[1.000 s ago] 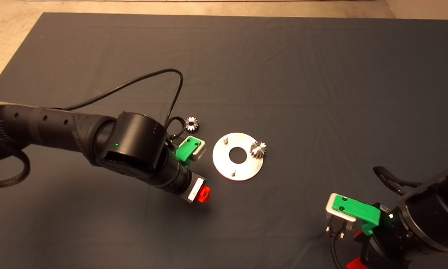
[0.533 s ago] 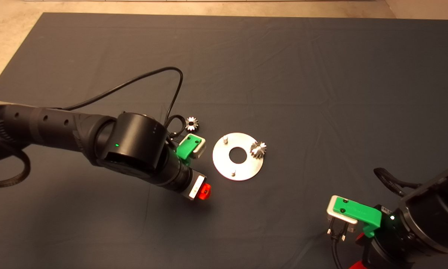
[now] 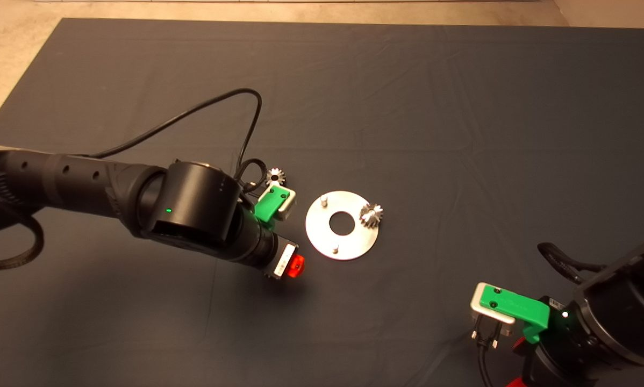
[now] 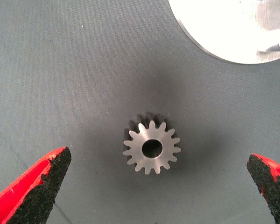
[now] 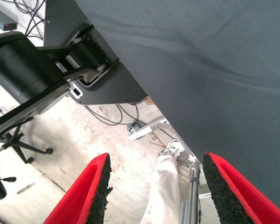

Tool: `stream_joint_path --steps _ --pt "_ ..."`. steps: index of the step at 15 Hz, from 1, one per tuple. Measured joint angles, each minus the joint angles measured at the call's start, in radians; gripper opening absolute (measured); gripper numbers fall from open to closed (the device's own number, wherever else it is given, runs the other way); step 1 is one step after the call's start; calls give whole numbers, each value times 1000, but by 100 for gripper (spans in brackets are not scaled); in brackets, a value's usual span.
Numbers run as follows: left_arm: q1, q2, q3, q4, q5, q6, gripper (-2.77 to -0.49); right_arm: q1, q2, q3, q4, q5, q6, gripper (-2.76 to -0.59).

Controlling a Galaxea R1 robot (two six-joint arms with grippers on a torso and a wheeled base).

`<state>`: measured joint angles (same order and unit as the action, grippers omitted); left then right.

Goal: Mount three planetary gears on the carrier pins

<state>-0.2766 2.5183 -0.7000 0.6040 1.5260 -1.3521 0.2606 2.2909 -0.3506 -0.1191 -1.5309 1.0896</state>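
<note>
left pincer (image 4: 156, 186) spread wide above a loose planetary gear (image 4: 151, 148) flat on the mat (image 3: 408, 107), holding nothing | second gear (image 3: 371, 215) on the disc (image 3: 322, 236), at its right edge | third gear (image 3: 275, 175) beside left wrist | right pincer (image 5: 156, 191) parked lower right, open, empty

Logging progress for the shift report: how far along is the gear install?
Done: one gear sits on the disc at a pin. In hand: the left tool is open over a second gear on the mat. Left: that gear and the third; two pins are bare. The right tool waits open at the mat's edge.
</note>
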Motion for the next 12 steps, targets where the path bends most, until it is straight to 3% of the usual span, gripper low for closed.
stream_joint_path --steps 3,10,12 --pt "10 0 0 11 0 0 -51 0 0 0 7 0 0 -191" --pt "74 -3 5 58 0 0 -51 1 0 0 12 0 -4 -191" --pt "80 -3 6 67 0 0 -51 2 0 0 13 0 -8 -191"
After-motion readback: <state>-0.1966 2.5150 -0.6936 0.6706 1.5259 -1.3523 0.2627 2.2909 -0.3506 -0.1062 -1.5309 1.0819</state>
